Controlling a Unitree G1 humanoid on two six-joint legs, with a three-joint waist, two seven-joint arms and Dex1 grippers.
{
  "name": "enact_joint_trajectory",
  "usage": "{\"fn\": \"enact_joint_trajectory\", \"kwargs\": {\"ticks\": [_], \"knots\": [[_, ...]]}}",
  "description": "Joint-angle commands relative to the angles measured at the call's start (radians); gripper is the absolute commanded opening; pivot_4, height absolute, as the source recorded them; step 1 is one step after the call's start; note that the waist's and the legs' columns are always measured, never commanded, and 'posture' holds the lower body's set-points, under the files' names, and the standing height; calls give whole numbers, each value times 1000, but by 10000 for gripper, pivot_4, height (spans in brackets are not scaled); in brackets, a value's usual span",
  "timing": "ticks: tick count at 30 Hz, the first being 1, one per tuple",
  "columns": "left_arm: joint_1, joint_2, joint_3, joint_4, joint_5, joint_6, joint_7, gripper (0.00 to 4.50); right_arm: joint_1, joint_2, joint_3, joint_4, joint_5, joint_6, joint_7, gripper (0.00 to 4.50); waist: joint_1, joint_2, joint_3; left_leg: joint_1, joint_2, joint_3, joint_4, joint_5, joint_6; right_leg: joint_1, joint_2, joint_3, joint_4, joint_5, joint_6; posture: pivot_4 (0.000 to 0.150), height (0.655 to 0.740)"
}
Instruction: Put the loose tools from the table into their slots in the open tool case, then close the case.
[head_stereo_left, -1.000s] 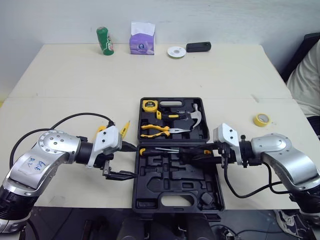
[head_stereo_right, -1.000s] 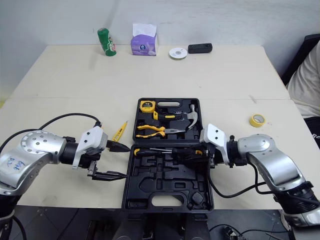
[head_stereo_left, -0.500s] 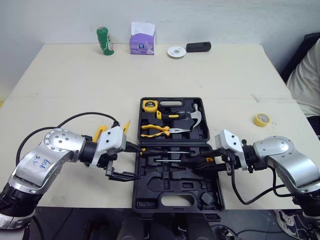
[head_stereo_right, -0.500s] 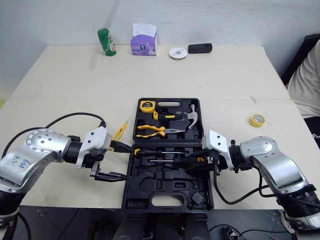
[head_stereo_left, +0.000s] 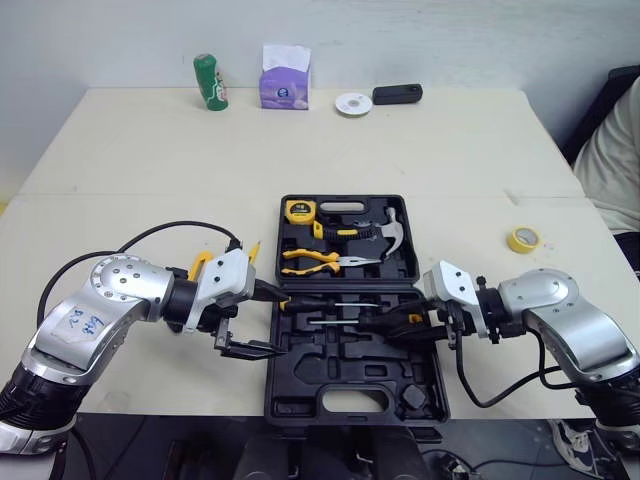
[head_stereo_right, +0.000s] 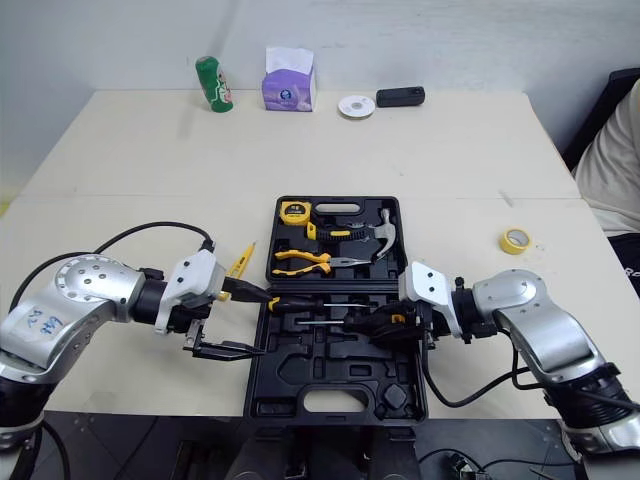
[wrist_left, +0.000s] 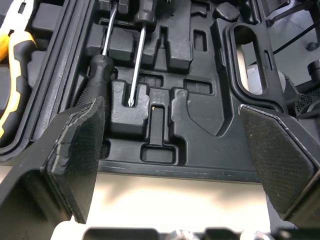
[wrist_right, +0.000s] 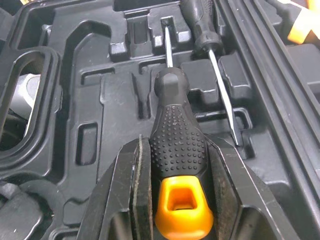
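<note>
Since a second ago the right gripper (head_stereo_left: 396, 326) has brought its screwdriver (wrist_right: 177, 134) a little nearer the robot within the near half of the case (head_stereo_left: 335, 378), and the left gripper (head_stereo_left: 262, 320) has stayed open at the case's left edge. The right gripper pinches the black handle; the tool lies crosswise, tip toward the robot's left, just beside a seated second screwdriver (head_stereo_left: 335, 303). The left gripper is spread wide, and empty slots lie nearer the robot.
</note>
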Motion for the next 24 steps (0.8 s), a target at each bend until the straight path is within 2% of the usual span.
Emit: {"fn": "enact_joint_trajectory", "kwargs": {"ticks": [1, 2, 9, 18, 21, 24], "knots": [[-6, -2, 9, -2, 3, -16, -2, 45000, -7, -2, 0, -7, -15, -7, 2, 10190, 0, 0, 0, 0, 0, 0, 0, 0, 0, 0, 0, 0, 0, 0, 0, 1500, 7278], [-5, -3, 9, -3, 3, -16, -1, 45000, -9, 0, -2, -8, -11, -5, 2, 10190, 0, 0, 0, 0, 0, 0, 0, 0, 0, 0, 0, 0, 0, 0, 0, 1500, 7278], [-5, -4, 11, 1, 2, -18, -1, 45000, -41, 26, -43, -30, 49, 40, -13, 44397, -1, 0, 0, 0, 0, 0, 0, 0, 0, 0, 0, 0, 1, 0, 0, 1500, 7278], [-16, -12, 5, 9, 4, -21, -2, 45000, -48, 107, -33, -27, 58, 32, -67, 44767, -1, 0, 0, 0, 0, 0, 0, 0, 0, 0, 0, 0, 1, 0, 0, 1500, 7278], [-12, -11, 8, 3, 3, -19, -3, 45000, -51, 122, -31, -32, 65, 47, -74, 36961, -1, 0, 0, 0, 0, 0, 0, 0, 0, 0, 0, 0, 1, 0, 0, 1500, 7278], [-7, -9, 4, 5, 9, -23, -7, 45000, -49, 134, -23, -30, 61, 45, -78, 21710, -1, 0, 0, 0, 0, 0, 1, 0, 0, 0, 0, 0, 1, 0, 0, 1500, 7278]]}}
